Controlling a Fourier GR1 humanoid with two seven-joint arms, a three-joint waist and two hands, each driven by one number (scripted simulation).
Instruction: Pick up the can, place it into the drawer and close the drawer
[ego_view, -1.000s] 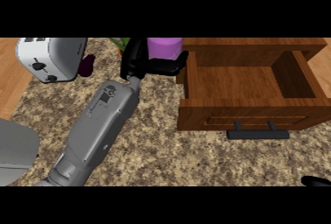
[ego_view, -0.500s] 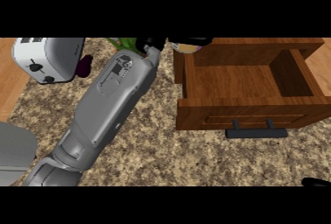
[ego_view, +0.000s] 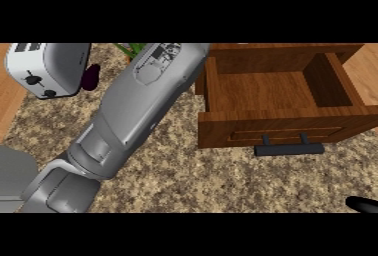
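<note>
Open wooden drawer at upper right, left forearm beside it; state of both hands cannot be told.

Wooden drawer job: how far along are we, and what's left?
Done: nothing that shows. The open brown wooden drawer holds only bare wood, and its black handle stands out in front. In hand: the grey left forearm runs past the top edge, hiding its hand and the can, so a grasp is unconfirmed. The right hand sits at the lower right corner. Left: place the can, close the drawer.
</note>
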